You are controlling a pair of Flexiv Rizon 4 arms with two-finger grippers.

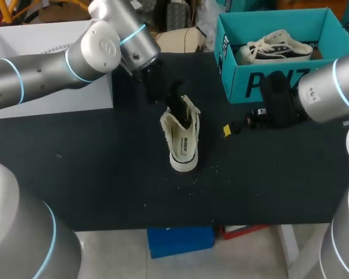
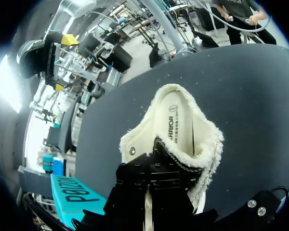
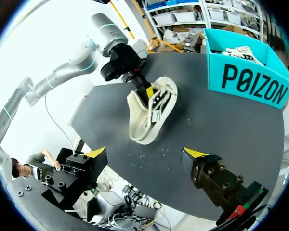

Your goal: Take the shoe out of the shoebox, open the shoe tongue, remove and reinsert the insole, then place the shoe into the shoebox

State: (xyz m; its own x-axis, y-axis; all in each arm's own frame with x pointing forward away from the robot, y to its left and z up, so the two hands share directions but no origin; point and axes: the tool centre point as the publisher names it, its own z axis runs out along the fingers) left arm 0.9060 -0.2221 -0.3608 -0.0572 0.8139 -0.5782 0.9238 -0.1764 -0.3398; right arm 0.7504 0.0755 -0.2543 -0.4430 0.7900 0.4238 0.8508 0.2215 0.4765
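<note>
Mid-table, clear of the box (image 1: 235, 72), the shoe (image 1: 183, 139) has the left gripper (image 1: 177, 107) clamped at its mouth; right gripper (image 3: 144, 154) gapes idle. Spreading it open seems underway; next needs a steady outward pull

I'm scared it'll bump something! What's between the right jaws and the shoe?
Just bare table between the right jaws and shoe, seen in right wrist view.
</note>
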